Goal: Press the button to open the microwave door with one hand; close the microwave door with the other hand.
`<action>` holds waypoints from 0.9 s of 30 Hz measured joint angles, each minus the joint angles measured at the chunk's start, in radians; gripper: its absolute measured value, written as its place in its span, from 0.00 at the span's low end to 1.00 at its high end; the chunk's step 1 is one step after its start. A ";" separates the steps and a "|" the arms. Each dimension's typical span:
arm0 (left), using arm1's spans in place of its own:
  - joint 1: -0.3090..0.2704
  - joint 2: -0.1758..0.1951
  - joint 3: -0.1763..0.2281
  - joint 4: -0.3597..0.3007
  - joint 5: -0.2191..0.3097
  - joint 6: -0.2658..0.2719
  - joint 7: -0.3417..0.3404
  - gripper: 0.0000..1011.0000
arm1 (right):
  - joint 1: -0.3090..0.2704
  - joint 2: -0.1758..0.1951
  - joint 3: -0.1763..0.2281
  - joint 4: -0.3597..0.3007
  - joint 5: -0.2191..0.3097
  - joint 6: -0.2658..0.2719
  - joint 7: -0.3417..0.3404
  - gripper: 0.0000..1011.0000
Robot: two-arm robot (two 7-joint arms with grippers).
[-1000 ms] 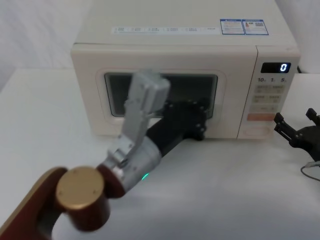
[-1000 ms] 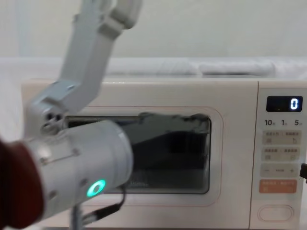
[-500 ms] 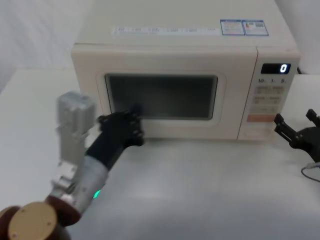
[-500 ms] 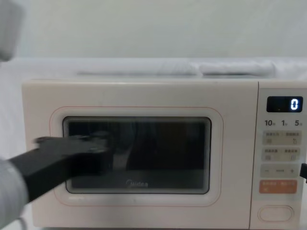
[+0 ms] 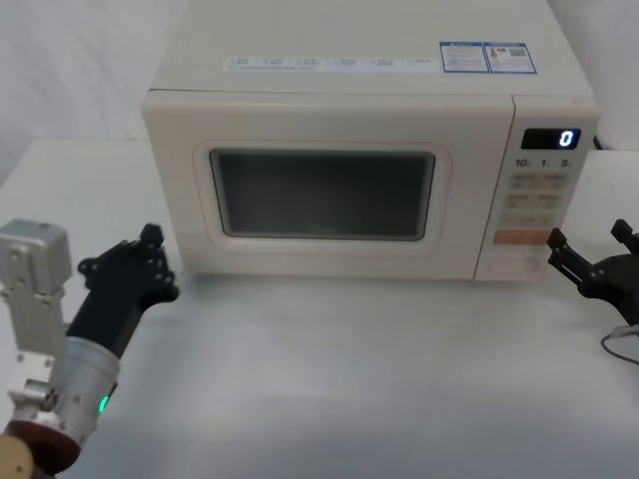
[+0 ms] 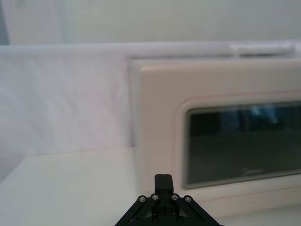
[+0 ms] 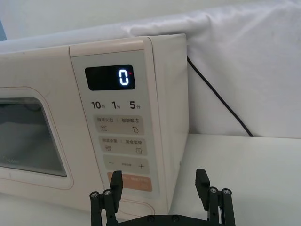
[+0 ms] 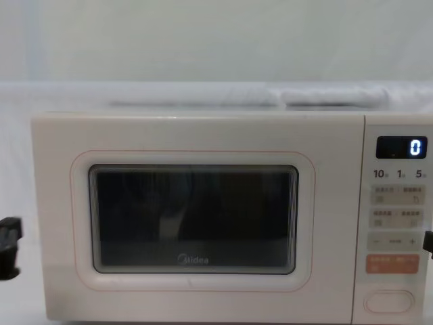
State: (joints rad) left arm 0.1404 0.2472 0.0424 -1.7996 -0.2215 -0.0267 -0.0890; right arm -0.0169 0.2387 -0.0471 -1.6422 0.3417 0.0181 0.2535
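Observation:
The microwave door (image 5: 319,190) is closed flush with the cream oven, its dark window and Midea logo facing me (image 8: 193,217). The button (image 8: 389,301) sits at the bottom of the control panel, under the orange key (image 5: 514,266). My left gripper (image 5: 150,239) hovers over the table off the oven's left front corner, apart from the door, fingers together and holding nothing (image 6: 163,180). My right gripper (image 5: 589,239) waits to the right of the panel, near the button's height and not touching it. Its fingers are spread wide with nothing between them (image 7: 160,183).
The panel display (image 7: 109,77) reads 0. A black power cable (image 7: 221,99) runs down behind the oven's right side, and a thin cable (image 5: 619,339) loops from the right arm's wrist above the table. White table (image 5: 349,379) stretches in front of the oven.
My left arm has pulled away from the door's front, sweeping left and back to the oven's left corner. The door stays closed. The right gripper has not moved.

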 joint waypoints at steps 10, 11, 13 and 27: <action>0.007 -0.021 -0.049 0.065 0.021 -0.037 0.003 0.00 | 0.000 0.000 0.000 0.000 0.000 0.000 0.000 0.99; 0.006 -0.028 -0.056 0.074 0.023 -0.040 0.007 0.00 | 0.000 0.000 0.000 0.000 0.000 0.000 0.000 0.99; 0.003 -0.040 -0.066 0.088 0.025 -0.045 0.013 0.00 | 0.000 0.000 0.000 0.000 0.000 0.000 0.000 0.99; -0.022 -0.084 -0.090 0.145 0.037 -0.050 0.001 0.00 | 0.000 0.000 0.000 0.000 0.000 0.000 0.000 0.99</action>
State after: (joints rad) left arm 0.1179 0.1633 -0.0473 -1.6542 -0.1847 -0.0766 -0.0885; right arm -0.0169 0.2386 -0.0471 -1.6422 0.3417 0.0181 0.2535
